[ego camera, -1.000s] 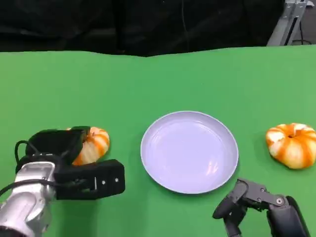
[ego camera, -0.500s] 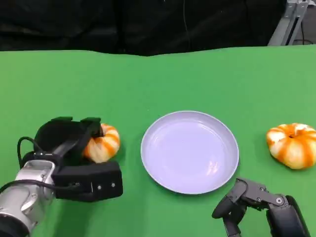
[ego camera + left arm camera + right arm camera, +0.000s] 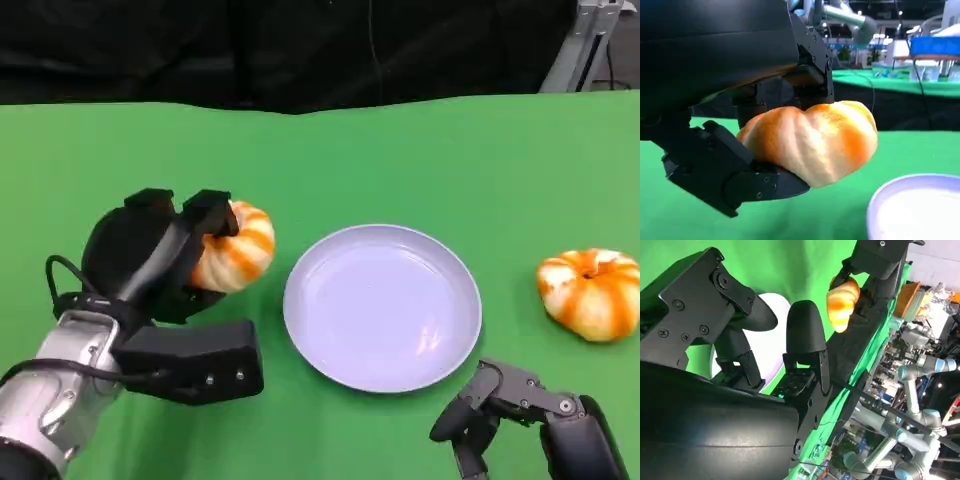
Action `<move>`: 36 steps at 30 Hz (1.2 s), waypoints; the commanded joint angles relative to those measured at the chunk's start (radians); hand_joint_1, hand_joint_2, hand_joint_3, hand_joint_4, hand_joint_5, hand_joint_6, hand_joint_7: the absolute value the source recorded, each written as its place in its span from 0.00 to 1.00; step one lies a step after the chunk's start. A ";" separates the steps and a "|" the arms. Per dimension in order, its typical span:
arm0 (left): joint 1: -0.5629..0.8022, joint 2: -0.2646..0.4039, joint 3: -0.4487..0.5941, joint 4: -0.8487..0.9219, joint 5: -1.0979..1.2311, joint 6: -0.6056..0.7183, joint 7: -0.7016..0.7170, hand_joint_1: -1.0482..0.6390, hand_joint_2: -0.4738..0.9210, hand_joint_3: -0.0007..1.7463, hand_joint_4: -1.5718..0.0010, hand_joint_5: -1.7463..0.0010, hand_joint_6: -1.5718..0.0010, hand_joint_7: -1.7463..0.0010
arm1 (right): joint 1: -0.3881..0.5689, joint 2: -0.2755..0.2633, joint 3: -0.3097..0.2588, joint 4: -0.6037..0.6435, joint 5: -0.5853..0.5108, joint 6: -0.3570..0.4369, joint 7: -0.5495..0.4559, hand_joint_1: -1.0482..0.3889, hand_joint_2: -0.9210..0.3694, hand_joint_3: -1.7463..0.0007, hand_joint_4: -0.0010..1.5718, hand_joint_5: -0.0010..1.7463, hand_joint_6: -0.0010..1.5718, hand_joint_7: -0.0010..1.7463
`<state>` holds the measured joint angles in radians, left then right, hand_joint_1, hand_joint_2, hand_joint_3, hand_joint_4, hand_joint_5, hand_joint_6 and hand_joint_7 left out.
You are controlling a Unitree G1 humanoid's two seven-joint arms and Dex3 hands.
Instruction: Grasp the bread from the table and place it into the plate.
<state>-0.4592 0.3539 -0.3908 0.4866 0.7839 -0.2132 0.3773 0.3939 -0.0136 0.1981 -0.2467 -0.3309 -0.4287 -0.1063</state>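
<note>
The left hand [image 3: 165, 265] grips an orange-and-white striped, pumpkin-shaped bread roll [image 3: 236, 247], fingers wrapped over its top, clear of the green tabletop [image 3: 400, 160] at about nine o'clock from the round pale lavender plate [image 3: 383, 306]. The left wrist view adds what the head view hides: the roll [image 3: 810, 140] is clamped between black fingers above and a black thumb pad [image 3: 730, 177] below, with green surface showing under it and the plate's rim [image 3: 880, 200] just beside it. From the right wrist view the held roll [image 3: 842, 302] appears far off beyond the plate [image 3: 775, 325].

The right hand [image 3: 515, 410] sits at the plate's five o'clock, close to the near table edge, holding nothing; its fingers [image 3: 802, 337] curve forward with gaps between them. A second striped orange-and-white roll [image 3: 592, 292] lies on the table at the plate's three o'clock, well apart from it and near the right border of the head view.

Open green cloth lies between the held roll and the plate, and a broad bare band runs from the plate to the far edge at twelve o'clock. Beyond that edge hangs a black backdrop [image 3: 250, 50], with a grey metal stand [image 3: 585, 45] at the two o'clock corner. The wrist views show other green tables and grey robot arms [image 3: 910, 375] in a lit hall.
</note>
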 commanded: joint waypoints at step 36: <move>-0.209 -0.265 -0.155 0.207 -0.053 0.006 -0.299 0.37 1.00 0.12 0.83 0.75 0.80 0.98 | -0.002 -0.006 0.006 0.006 0.025 0.005 0.004 0.73 0.50 0.21 0.53 0.93 0.54 0.74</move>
<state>-0.6511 0.0741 -0.5498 0.7072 0.7378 -0.2149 0.0884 0.3916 -0.0129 0.2077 -0.2466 -0.3138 -0.4204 -0.1004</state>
